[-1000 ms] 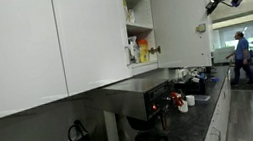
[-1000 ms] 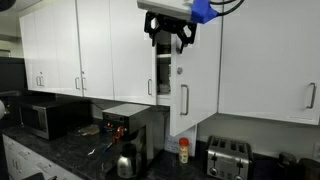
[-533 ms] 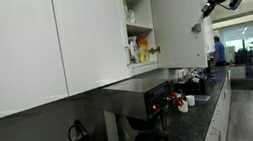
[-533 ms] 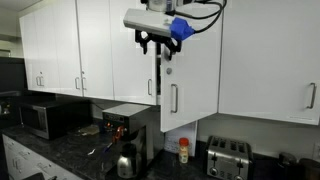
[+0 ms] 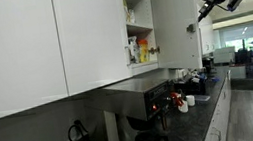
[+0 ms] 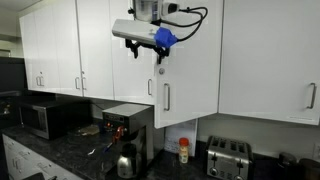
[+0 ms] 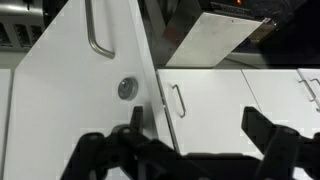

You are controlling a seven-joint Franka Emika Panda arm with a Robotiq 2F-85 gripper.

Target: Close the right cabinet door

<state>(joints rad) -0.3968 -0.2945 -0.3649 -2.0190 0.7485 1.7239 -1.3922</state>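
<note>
Just ahead of the spread fingers point(image 7: 258, 125), the right cabinet door point(image 7: 80, 100).

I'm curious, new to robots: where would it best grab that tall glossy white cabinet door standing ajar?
Take the slim vertical silver bar handle near the free edge of the tall glossy white door, coming from the front. The bar stands off the flat panel, so the hand could probably close its fingers around it; the panel itself offers no hold.
</note>
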